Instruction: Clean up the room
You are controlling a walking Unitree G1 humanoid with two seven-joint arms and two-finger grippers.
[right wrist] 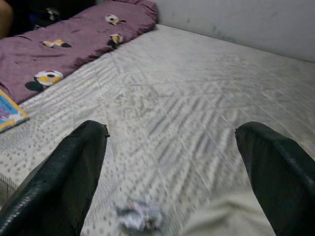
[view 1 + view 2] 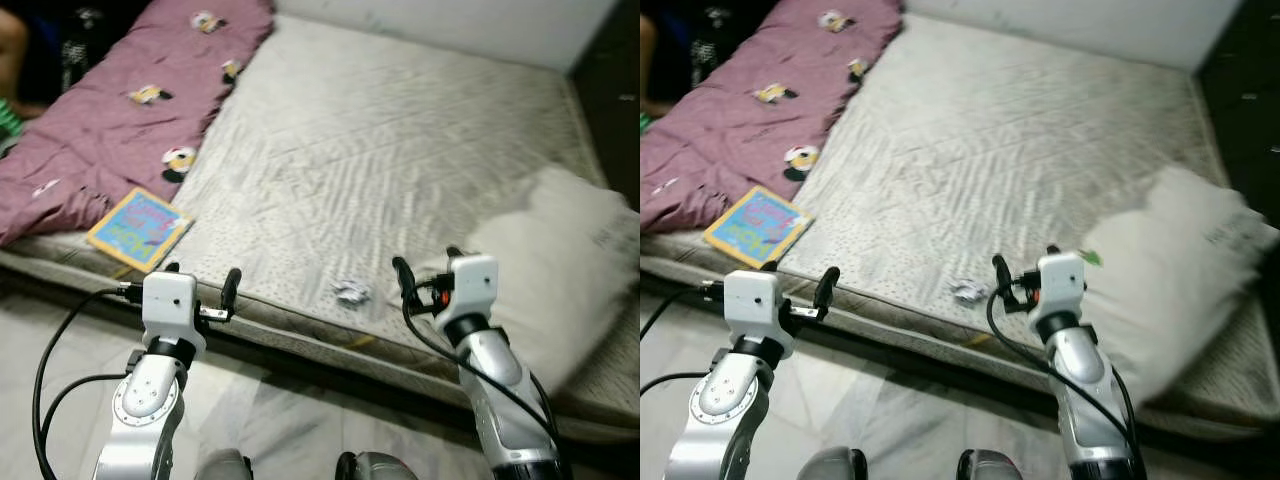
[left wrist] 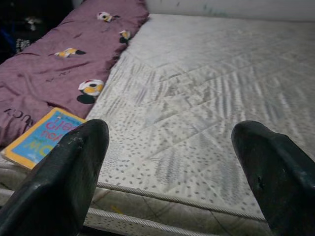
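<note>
Next: lower spread right claw [image 2: 425, 267] onto small crumpled white paper scrap [image 2: 350, 292], lower centre, near pale quilted mattress [image 2: 400, 140] edge; left claw [image 2: 200, 283] spread, idle.

Crumpled paper wad [image 2: 350, 292] nr mattress [image 2: 400, 150] front edge

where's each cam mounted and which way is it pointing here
Left eye, right eye: on the head, facing forward and down at the mattress; both arms show, left end effector, right end effector.
Left wrist: along its fingers toward the book.
Right wrist: along its fingers over the crumpled paper.
Shared: maroon blanket.
</note>
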